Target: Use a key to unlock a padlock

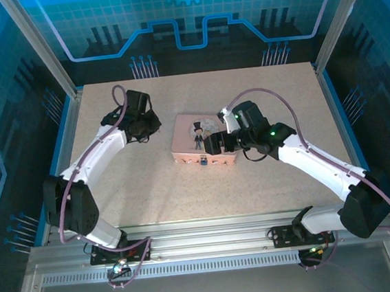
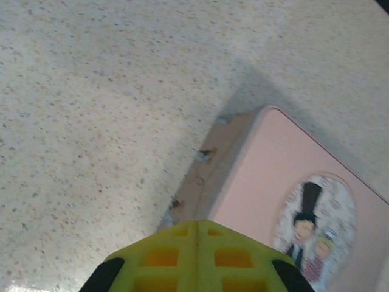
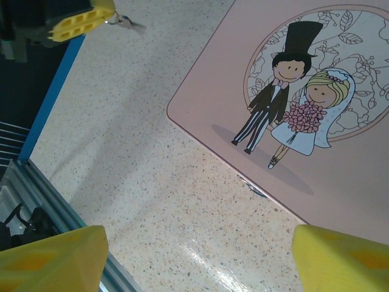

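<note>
left gripper (image 2: 196,243): jaws clamped on the key (image 3: 124,23), left of the pink tin (image 3: 292,79). right gripper (image 3: 194,246): jaws wide apart over the tin's near edge, by the padlock (image 1: 203,161).

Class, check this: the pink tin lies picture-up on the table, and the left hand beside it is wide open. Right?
Not quite. The left hand is shut, its yellow fingers pressed together in the left wrist view. The pink tin does lie picture-up on the table beside it.
</note>
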`<act>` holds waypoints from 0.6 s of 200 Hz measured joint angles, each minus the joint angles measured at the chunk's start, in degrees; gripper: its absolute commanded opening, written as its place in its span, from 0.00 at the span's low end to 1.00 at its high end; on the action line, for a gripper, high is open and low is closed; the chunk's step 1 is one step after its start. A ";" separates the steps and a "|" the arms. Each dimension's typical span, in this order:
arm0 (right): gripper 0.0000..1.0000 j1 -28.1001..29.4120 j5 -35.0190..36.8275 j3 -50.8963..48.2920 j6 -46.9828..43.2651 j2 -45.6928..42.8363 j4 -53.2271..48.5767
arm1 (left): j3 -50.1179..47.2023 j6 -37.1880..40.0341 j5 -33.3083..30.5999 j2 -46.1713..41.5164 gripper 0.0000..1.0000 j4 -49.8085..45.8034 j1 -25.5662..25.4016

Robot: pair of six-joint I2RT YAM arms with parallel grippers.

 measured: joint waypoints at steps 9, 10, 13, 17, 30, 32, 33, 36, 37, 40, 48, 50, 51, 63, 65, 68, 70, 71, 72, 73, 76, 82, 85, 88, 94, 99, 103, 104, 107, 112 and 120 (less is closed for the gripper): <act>0.74 -0.24 -0.50 0.04 -0.42 -0.09 0.00 | 0.04 0.59 1.79 -1.09 0.00 -0.07 -0.37; 0.74 -0.24 -0.59 0.04 -0.55 -0.09 0.00 | 0.04 0.66 1.92 -1.18 0.00 -0.09 -0.44; 0.73 -0.26 -0.74 0.07 -0.72 -0.11 0.00 | 0.07 0.74 2.45 -1.46 0.00 -0.15 -0.61; 0.72 -0.33 -1.05 0.09 -1.03 -0.15 0.00 | 0.20 0.96 3.32 -1.81 0.00 -0.42 -0.98; 0.68 -0.33 -1.79 0.44 -2.10 -0.26 -0.09 | 1.25 1.55 5.68 -2.32 0.00 -1.36 -2.47; 0.67 -0.33 -2.01 0.50 -2.38 -0.26 -0.09 | 1.46 1.73 5.99 -2.34 0.00 -1.55 -2.80; 0.67 -0.33 -2.05 0.52 -2.40 -0.26 -0.09 | 1.55 1.75 6.08 -2.34 0.00 -1.55 -2.89; 0.66 -0.33 -2.32 0.70 -2.56 -0.28 -0.07 | 1.90 1.88 6.58 -2.34 0.00 -1.75 -3.30; 0.66 -0.33 -2.43 0.74 -2.73 -0.28 -0.07 | 2.10 2.05 6.82 -2.34 0.00 -1.84 -3.58; 0.65 -0.33 -2.69 0.94 -3.02 -0.31 -0.07 | 2.49 2.19 7.19 -2.34 0.00 -2.03 -4.07; 0.63 -0.33 -3.48 1.42 -3.72 -0.46 0.00 | 3.54 2.58 8.48 -2.34 0.00 -2.36 -5.49; 0.62 -0.33 -3.74 1.57 -4.09 -0.52 0.00 | 3.82 2.64 8.87 -2.34 0.00 -2.38 -5.90; 0.62 -0.33 -3.80 1.62 -4.24 -0.55 0.00 | 4.00 2.67 9.11 -2.34 0.00 -2.45 -6.21; 0.61 -0.33 -5.09 2.16 -5.64 -1.03 0.11 | 5.68 3.08 10.91 -2.34 0.00 -2.75 -8.50; 0.61 -0.33 -5.22 2.21 -5.95 -1.09 0.13 | 5.97 3.21 11.23 -2.34 0.00 -2.82 -8.92; 0.61 -0.33 -5.46 2.29 -6.12 -1.22 0.20 | 6.36 3.28 11.63 -2.34 0.00 -2.86 -9.46; 0.61 -0.33 -5.57 2.36 -6.45 -1.36 0.22 | 6.54 3.32 11.87 -2.34 0.00 -2.86 -9.70; 0.61 -0.33 -5.60 2.36 -6.58 -1.40 0.24 | 6.73 3.43 12.13 -2.34 0.00 -2.86 -9.97; 0.61 -0.33 -5.62 2.38 -6.67 -1.44 0.26 | 6.82 3.52 12.24 -2.34 0.00 -2.89 -10.10; 0.61 -0.31 -5.62 2.40 -6.82 -1.51 0.33 | 6.93 3.58 12.37 -2.34 0.00 -2.89 -10.25; 0.61 -0.31 -5.66 2.45 -7.10 -1.68 0.39 | 7.32 3.67 12.79 -2.34 0.00 -2.91 -10.73; 0.60 -0.31 -5.64 2.45 -7.72 -2.10 0.57 | 8.11 3.82 13.81 -2.34 0.00 -2.93 -11.74; 0.59 -0.31 -5.62 2.45 -8.13 -2.34 0.63 | 8.44 3.85 14.29 -2.32 0.00 -2.93 -12.17; 0.58 -0.31 -5.60 2.45 -8.37 -2.54 0.66 | 8.72 3.85 14.75 -2.32 0.00 -2.91 -12.50; 0.57 -0.31 -5.60 2.45 -8.94 -3.02 0.87 | 9.18 3.87 15.56 -2.32 0.00 -2.91 -13.09; 0.57 -0.31 -5.57 2.45 -9.57 -3.41 1.03 | 9.57 3.87 16.24 -2.32 0.00 -2.91 -13.53; 0.56 -0.31 -5.60 2.45 -9.81 -3.76 1.11 | 9.88 3.87 16.76 -2.29 0.00 -2.91 -13.84; 0.55 -0.31 -5.60 2.45 -9.99 -3.80 1.14 | 9.99 3.87 16.96 -2.29 0.00 -2.93 -13.94; 0.55 -0.31 -5.60 2.45 -10.21 -4.07 1.29 | 10.21 3.87 17.27 -2.23 0.00 -2.95 -14.16; 0.54 -0.31 -5.60 2.45 -10.75 -4.44 1.31 | 10.56 3.87 17.92 -2.16 0.00 -2.93 -14.51; 0.53 -0.31 -5.60 2.45 -11.45 -5.03 1.36 | 11.10 3.87 18.84 -1.95 0.00 -2.95 -14.97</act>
